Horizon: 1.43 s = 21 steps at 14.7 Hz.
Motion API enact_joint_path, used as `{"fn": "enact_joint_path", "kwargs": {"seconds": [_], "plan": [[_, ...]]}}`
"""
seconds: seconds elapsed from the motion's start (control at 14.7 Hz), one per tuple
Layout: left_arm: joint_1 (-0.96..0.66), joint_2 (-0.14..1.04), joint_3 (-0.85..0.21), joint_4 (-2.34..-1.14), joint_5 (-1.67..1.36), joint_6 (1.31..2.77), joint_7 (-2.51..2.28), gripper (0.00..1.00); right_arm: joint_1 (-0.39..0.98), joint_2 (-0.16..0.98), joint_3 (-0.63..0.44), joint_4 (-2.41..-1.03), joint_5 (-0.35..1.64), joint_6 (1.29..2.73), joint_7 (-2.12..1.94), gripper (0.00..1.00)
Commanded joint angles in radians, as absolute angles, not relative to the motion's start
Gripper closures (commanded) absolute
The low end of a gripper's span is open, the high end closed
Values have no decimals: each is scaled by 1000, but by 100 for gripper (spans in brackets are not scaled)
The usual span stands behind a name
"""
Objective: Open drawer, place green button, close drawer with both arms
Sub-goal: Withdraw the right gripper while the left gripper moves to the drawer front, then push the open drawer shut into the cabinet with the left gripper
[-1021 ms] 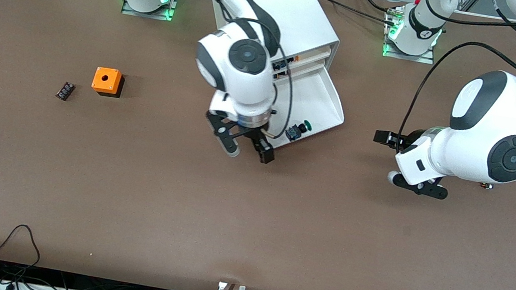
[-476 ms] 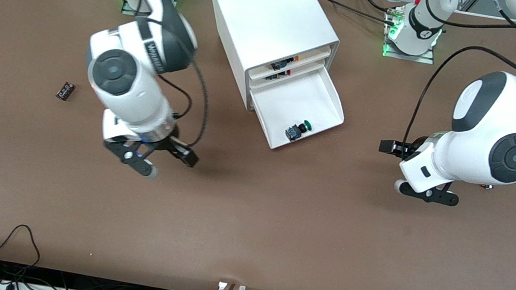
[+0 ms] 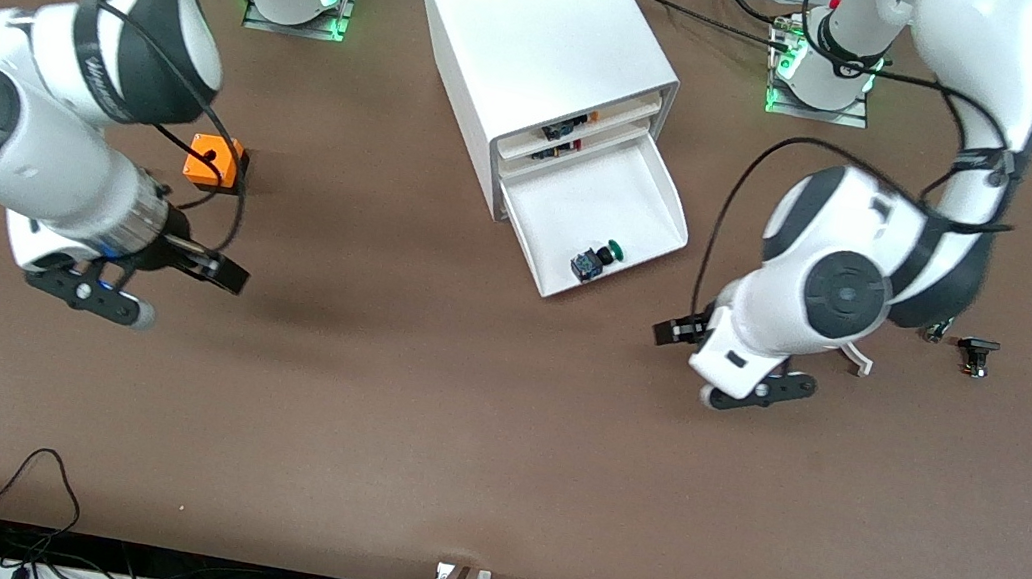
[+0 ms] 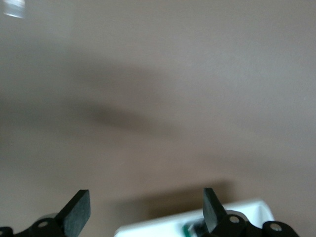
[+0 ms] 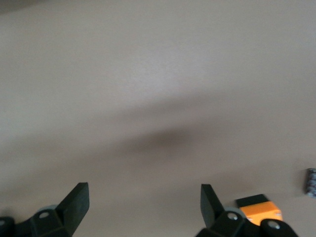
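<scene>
From my remote seat, going left to right: my right gripper point(image 3: 163, 285) has swung away from the drawer in the last second and now hangs, fingers spread and empty, over bare table toward the right arm's end. The orange cube with a round hole point(image 3: 215, 162) sits on the table near it. At the centre stands the white cabinet point(image 3: 541, 41), its third drawer point(image 3: 661, 194) pulled out. The green-capped button point(image 3: 597, 260) lies inside, near the drawer's front wall. The two trays above show small orange and red parts. My left gripper point(image 3: 732, 365) has moved in toward the drawer and hovers over the table beside it, fingers spread and empty. I judge placing done and only closing left. A small black part point(image 3: 976, 353) lies toward the left arm's end.
</scene>
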State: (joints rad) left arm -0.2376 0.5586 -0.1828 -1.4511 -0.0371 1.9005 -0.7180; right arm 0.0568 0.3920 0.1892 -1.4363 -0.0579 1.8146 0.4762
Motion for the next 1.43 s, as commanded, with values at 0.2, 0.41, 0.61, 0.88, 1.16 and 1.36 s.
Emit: {"fn": "enact_joint_path", "kwargs": {"seconds": [0.2,0.41,0.61,0.88,1.16,1.36], "plan": [[-323,568,-178,-1669,-8,2198,-864,0,11,155,160,-1679,-38,1825,257,0],[-334,561,-181,-1729,-8,2226,-873,0,11,45,137,-1767,-40,1822,221,0],[-354,560,-204,-1775,-20,2232,-882,0,15,-40,95,-1828,-38,1813,151,0],[-345,555,-244,-1848,-21,2325,-914,0,21,-92,63,-1832,11,1747,138,0],[-337,514,-261,-1874,-29,2315,-936,0,20,-95,63,-1809,9,1730,129,0],[-321,511,-316,-1901,-67,2316,-937,0,17,-78,61,-1769,11,1729,121,0]]}}
